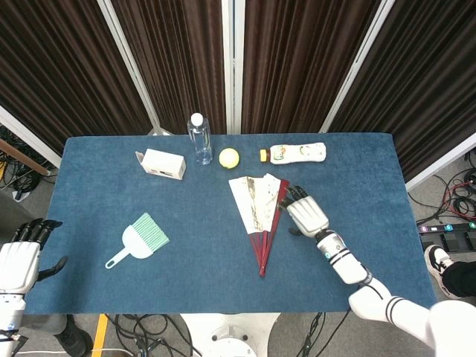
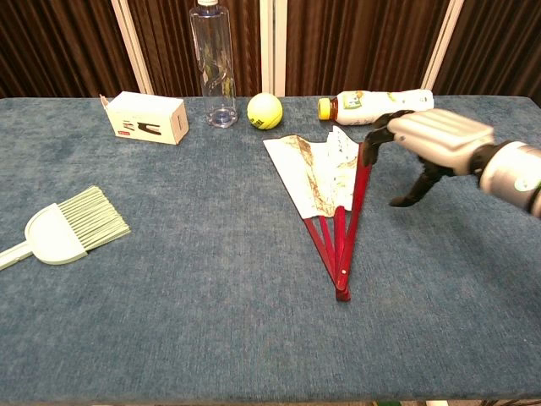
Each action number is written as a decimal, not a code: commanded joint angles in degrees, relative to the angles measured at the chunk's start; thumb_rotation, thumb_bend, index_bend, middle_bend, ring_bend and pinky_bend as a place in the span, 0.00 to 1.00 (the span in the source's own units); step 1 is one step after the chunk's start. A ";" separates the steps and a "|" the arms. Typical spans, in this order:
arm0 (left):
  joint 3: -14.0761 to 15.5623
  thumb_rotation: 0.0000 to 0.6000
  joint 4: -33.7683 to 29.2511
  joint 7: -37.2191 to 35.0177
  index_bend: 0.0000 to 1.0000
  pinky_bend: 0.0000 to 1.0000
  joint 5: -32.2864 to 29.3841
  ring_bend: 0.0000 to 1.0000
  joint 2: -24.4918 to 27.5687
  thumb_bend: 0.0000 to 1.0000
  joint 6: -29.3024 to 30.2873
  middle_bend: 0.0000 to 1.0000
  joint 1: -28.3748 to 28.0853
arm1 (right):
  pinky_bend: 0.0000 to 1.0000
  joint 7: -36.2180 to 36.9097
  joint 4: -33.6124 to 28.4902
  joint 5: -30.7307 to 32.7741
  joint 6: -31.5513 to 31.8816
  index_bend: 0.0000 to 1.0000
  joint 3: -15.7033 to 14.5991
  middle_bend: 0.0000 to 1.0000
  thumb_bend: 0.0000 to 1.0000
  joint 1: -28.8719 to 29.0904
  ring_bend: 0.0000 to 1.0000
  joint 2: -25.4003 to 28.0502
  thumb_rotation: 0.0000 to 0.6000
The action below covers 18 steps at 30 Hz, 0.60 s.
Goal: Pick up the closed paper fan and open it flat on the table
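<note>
The paper fan (image 1: 258,211) (image 2: 325,188) lies partly spread on the blue table, cream paper toward the back, red ribs meeting at a pivot near the front. My right hand (image 1: 306,212) (image 2: 427,139) hovers just right of the fan's red outer rib, fingers apart and holding nothing; the fingertips reach the rib's upper end. Whether they touch it I cannot tell. My left hand (image 1: 20,256) hangs off the table's left front corner, fingers apart, empty, absent from the chest view.
Along the back stand a white box (image 1: 162,163), a clear bottle (image 1: 199,139), a yellow ball (image 1: 229,157) and a lying white bottle (image 1: 297,153). A green hand brush (image 1: 141,238) lies at the left. Blue table edge (image 1: 223,306) runs along the front.
</note>
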 commanded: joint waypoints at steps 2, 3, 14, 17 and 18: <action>0.00 1.00 0.09 -0.47 0.22 0.18 0.08 0.14 -0.13 0.20 0.08 0.22 0.06 | 0.08 3.37 7.42 -1.16 1.42 0.39 -1.22 0.35 0.03 2.47 0.08 -5.92 1.00; -0.03 1.00 0.19 -0.56 0.22 0.18 0.05 0.14 -0.11 0.20 0.01 0.22 0.03 | 0.08 3.75 9.15 -1.59 2.03 0.39 -1.55 0.35 0.03 2.82 0.08 -7.04 1.00; -0.36 1.00 0.82 -1.49 0.22 0.18 0.24 0.14 -0.28 0.20 -0.29 0.22 -0.39 | 0.08 6.39 22.46 -5.16 6.71 0.42 -5.12 0.36 0.07 5.02 0.08 -14.48 1.00; -0.54 1.00 0.93 -1.61 0.22 0.18 0.52 0.14 -0.33 0.20 -0.19 0.22 -0.62 | 0.08 7.37 25.43 -5.95 7.80 0.44 -5.97 0.38 0.17 5.64 0.10 -15.80 1.00; -0.58 1.00 1.01 -1.70 0.22 0.18 0.68 0.14 -0.38 0.20 -0.13 0.22 -0.70 | 0.08 7.77 26.49 -6.26 8.14 0.45 -6.31 0.39 0.24 5.93 0.10 -16.21 1.00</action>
